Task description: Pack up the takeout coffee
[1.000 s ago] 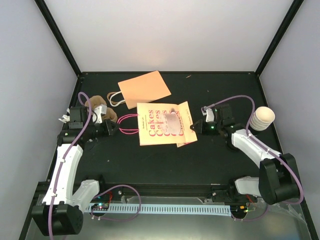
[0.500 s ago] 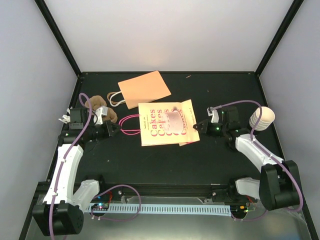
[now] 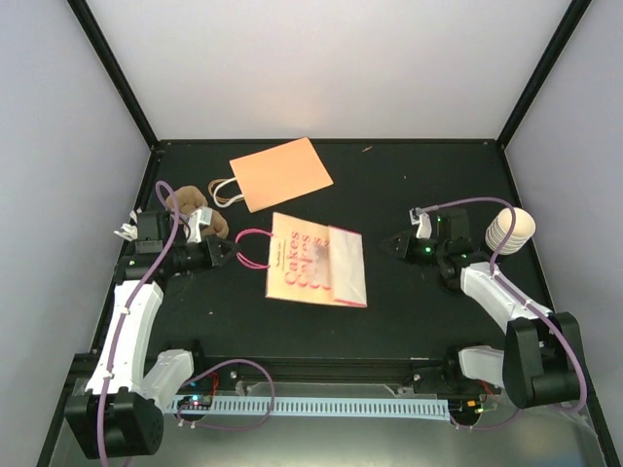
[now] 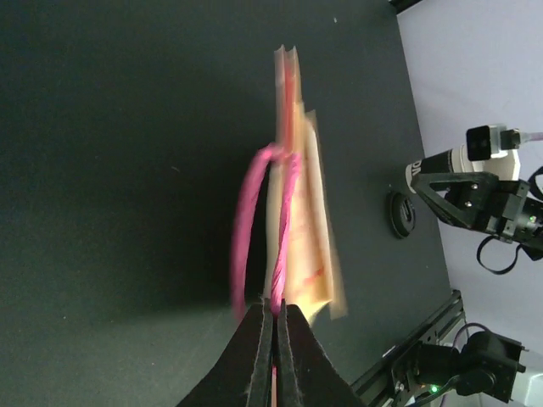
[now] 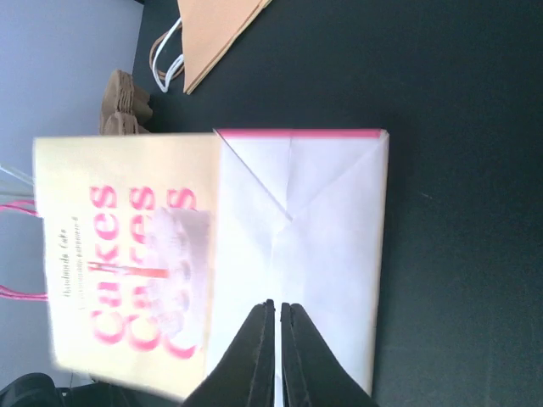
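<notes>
takeout coffee (image 3: 510,231), a cream-white ribbed paper cup, sits unpacked far right; left claw (image 4: 274,318) grips the pink cord handle (image 4: 284,203) of the yellow printed paper bag (image 3: 316,272), right claw (image 3: 392,243) clenched empty, so probably bag prep: next needs its mouth spread open.

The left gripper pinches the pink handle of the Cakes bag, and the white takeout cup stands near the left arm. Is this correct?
Only the cup's place is wrong: the top view shows the takeout cup standing near the right arm. The left gripper does pinch the pink handle of the Cakes bag.
</notes>
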{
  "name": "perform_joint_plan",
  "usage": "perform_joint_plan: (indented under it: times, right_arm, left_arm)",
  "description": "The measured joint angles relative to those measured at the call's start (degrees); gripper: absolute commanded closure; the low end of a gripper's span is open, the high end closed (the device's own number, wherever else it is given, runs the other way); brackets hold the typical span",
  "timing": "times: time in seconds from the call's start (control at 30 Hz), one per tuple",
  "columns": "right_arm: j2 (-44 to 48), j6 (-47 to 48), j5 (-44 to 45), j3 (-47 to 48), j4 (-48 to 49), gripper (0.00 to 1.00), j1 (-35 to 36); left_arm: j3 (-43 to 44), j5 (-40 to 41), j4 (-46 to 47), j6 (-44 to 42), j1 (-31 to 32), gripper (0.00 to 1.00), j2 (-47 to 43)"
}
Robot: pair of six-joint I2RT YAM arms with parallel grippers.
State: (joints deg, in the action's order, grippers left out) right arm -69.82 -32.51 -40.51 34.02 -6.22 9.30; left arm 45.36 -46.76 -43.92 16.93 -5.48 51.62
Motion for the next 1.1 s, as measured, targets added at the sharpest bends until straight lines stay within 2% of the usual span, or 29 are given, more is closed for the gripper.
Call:
perform_joint_plan:
  times: [0.13,0.43,0.87,1.1]
  right_arm:
    - [-0.7,-0.5,-0.6,-0.8,1.0,0.92,-0.1]
    - [-0.7,0.2,-1.0,-1.0,1.0,0.84,-0.1]
    - [-0.5,2.2,-1.7,-1.0,0.2,0.82,-0.1]
    - [-0.5,3.6,-1.7,-0.9,-0.8,0.76,0.3]
  left_arm:
    - [0.0,-0.7,0.9,0.1,0.7,0.98,-0.8]
    - [0.0,-2.5,1.9,0.2,1.9,0.98,-1.0]
    - [0.2,-4.3,2.5,1.1,4.2,0.99,-1.0]
    - [0.3,-4.3,3.7,1.7,5.4,0.98,-1.0]
